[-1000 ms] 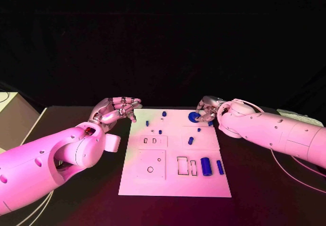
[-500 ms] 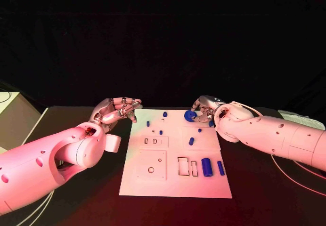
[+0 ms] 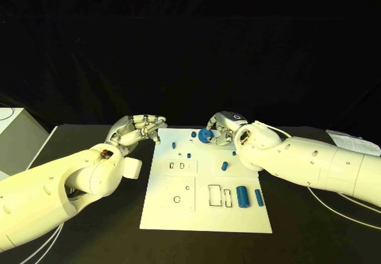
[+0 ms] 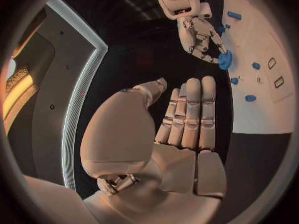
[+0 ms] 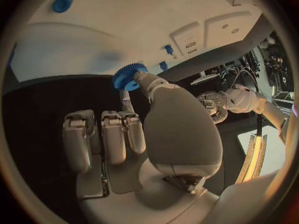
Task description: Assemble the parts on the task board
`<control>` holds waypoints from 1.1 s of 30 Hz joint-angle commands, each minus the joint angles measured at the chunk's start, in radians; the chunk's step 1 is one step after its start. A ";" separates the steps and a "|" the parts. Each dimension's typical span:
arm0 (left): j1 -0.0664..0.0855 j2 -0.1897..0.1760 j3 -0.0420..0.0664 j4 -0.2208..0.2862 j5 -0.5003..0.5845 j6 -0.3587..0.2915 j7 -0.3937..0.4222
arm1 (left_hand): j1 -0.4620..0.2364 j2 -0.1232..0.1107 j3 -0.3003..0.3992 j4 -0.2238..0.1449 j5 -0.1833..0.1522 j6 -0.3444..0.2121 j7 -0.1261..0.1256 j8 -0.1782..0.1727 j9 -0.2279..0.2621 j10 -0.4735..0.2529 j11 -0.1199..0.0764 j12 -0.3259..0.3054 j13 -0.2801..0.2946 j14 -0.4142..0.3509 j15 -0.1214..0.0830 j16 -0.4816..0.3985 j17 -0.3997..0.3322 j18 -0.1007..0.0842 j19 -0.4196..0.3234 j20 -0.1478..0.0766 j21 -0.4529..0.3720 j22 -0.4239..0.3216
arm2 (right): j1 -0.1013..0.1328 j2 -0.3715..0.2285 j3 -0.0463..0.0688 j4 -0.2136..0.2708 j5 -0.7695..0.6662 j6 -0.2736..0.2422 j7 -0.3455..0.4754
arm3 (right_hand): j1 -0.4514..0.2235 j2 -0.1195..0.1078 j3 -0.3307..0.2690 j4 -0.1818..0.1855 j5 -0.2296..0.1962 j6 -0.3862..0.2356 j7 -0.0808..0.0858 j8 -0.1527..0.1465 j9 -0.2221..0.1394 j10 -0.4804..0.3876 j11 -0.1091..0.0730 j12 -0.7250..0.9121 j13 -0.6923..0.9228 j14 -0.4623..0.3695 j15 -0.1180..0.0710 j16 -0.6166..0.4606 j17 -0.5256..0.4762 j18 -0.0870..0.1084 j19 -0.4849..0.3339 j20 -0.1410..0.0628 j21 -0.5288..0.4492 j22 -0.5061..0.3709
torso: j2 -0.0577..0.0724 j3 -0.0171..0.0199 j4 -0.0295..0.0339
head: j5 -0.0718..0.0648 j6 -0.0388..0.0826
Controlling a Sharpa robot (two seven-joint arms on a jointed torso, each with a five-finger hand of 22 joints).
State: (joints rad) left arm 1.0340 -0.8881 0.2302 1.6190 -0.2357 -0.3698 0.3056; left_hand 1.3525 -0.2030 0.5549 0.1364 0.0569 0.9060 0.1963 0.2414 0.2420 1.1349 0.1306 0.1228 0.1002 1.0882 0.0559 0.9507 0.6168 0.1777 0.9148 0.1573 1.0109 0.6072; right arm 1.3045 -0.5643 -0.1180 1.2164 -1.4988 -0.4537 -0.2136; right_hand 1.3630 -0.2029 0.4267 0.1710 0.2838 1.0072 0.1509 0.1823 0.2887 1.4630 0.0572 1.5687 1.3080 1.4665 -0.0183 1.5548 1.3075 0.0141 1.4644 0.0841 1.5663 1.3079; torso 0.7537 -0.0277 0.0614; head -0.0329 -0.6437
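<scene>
The white task board (image 3: 205, 212) lies mid-table. Over its far edge my right hand (image 3: 226, 127) pinches a blue toothed gear (image 3: 206, 136) between thumb and a finger; the right wrist view shows the gear (image 5: 129, 76) at the fingertips above the board (image 5: 112, 35). My left hand (image 3: 141, 127) hovers by the board's far left corner, fingers curled in, holding nothing. The left wrist view shows that hand (image 4: 187, 119) and, beyond it, the right hand (image 4: 198, 34) with the gear (image 4: 224, 59). On the board stand small blue pegs (image 3: 224, 165) and two blue cylinders (image 3: 241, 195).
A pale box (image 3: 12, 137) stands at the table's left edge. White papers (image 3: 353, 140) lie at the far right, and thin cables (image 3: 337, 206) run under my right arm. The board has rectangular slots (image 3: 214, 194) and a square recess (image 3: 178, 192).
My right hand has carried the gear leftward along the board's far edge, toward its middle. My left hand has stayed where it was.
</scene>
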 commanded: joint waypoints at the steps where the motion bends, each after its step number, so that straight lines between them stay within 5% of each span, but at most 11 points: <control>1: 0.000 0.003 0.001 0.001 -0.003 0.019 0.003 | 0.000 0.007 0.007 0.000 -0.001 -0.004 0.000 0.003 0.001 0.001 -0.003 -0.006 0.002 -0.007 0.000 0.007 0.000 0.006 -0.006 -0.003 0.002 0.001 | -0.001 0.028 -0.003 -0.015 -0.069 -0.007 -0.035 | -0.009 -0.001 0.006 0.000 -0.006 0.025 -0.020 0.011 0.005 0.108 -0.007 0.002 0.263 0.096 -0.010 0.007 0.225 -0.014 0.106 -0.007 0.005 0.263 | 0.002 0.0001 0.0012 | 0.003 -0.001; 19: 0.000 0.011 0.001 -0.002 -0.003 0.021 0.001 | 0.000 0.007 0.007 0.000 -0.001 -0.004 0.000 0.003 0.001 0.001 -0.003 -0.006 0.002 -0.007 0.000 0.007 0.000 0.006 -0.006 -0.003 0.002 0.001 | -0.014 0.138 -0.012 -0.111 -0.087 0.025 -0.041 | -0.012 -0.004 0.008 0.000 -0.008 0.024 -0.019 0.010 0.005 0.108 -0.006 0.002 0.263 0.096 -0.010 0.007 0.225 -0.014 0.106 -0.007 0.005 0.263 | 0.002 -0.0001 0.0048 | 0.002 -0.004; 33: 0.000 0.010 0.001 -0.003 -0.004 0.021 -0.001 | 0.000 0.007 0.007 0.000 -0.001 -0.004 0.000 0.003 0.001 0.001 -0.003 -0.006 0.002 -0.007 0.000 0.007 0.000 0.006 -0.006 -0.003 0.002 0.001 | -0.027 0.164 -0.014 -0.139 -0.088 0.030 -0.039 | -0.014 -0.005 0.008 0.000 -0.008 0.024 -0.019 0.009 0.005 0.108 -0.006 0.002 0.263 0.096 -0.009 0.007 0.225 -0.014 0.106 -0.007 0.005 0.263 | 0.004 -0.0013 0.0081 | 0.005 -0.005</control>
State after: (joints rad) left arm 1.0336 -0.8790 0.2301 1.6141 -0.2362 -0.3659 0.3018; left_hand 1.3525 -0.2030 0.5549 0.1365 0.0569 0.9060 0.1963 0.2414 0.2417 1.1349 0.1306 0.1228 0.1008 1.0882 0.0559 0.9507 0.6168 0.1778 0.9148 0.1572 1.0109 0.6068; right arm 1.2791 -0.4031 -0.1317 1.0800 -1.5710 -0.4391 -0.2526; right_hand 1.3526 -0.2112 0.4270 0.1717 0.2753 1.0133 0.1443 0.1895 0.2904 1.4629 0.0573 1.5687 1.3076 1.4666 -0.0180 1.5548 1.3074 0.0144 1.4643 0.0843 1.5662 1.3075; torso 0.7574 -0.0285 0.0686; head -0.0283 -0.6498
